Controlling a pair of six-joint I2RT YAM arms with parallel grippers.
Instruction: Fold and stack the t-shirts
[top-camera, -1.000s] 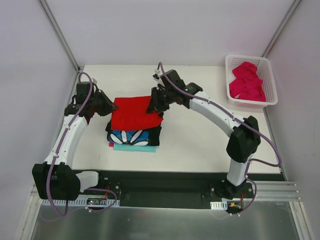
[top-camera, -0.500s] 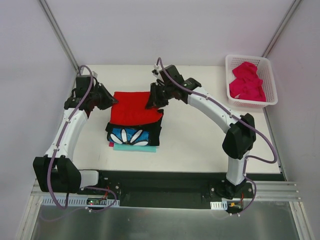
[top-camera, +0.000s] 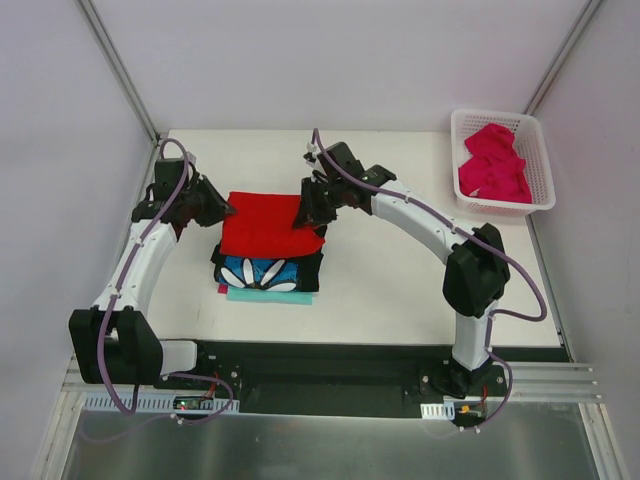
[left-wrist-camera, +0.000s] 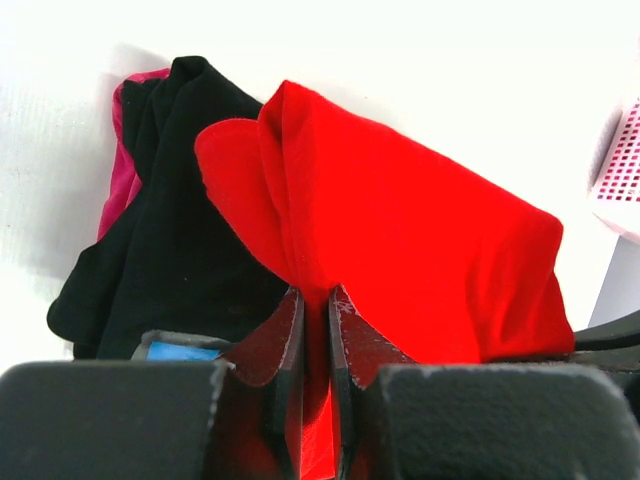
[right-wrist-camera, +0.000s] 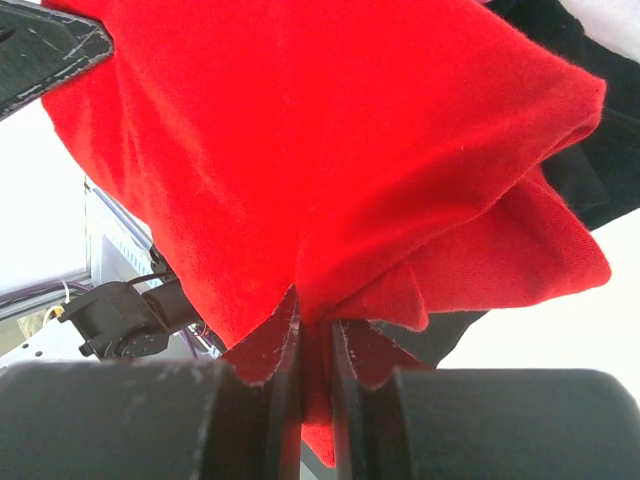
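Red cloth t-shirt (top-camera: 262, 225) swings back over black flower-print t-shirt (top-camera: 268, 272); our left gripper (top-camera: 222, 208) and right gripper (top-camera: 305, 213) pinch its edges; we lower next.

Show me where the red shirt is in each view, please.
Top external: red shirt lies centre-left, over the black shirt.
Left wrist: red shirt fills the centre and right.
Right wrist: red shirt fills most of the picture.
Shared landmark: black shirt, left and right of it.

No readable text, label, brand or number shows anywhere.
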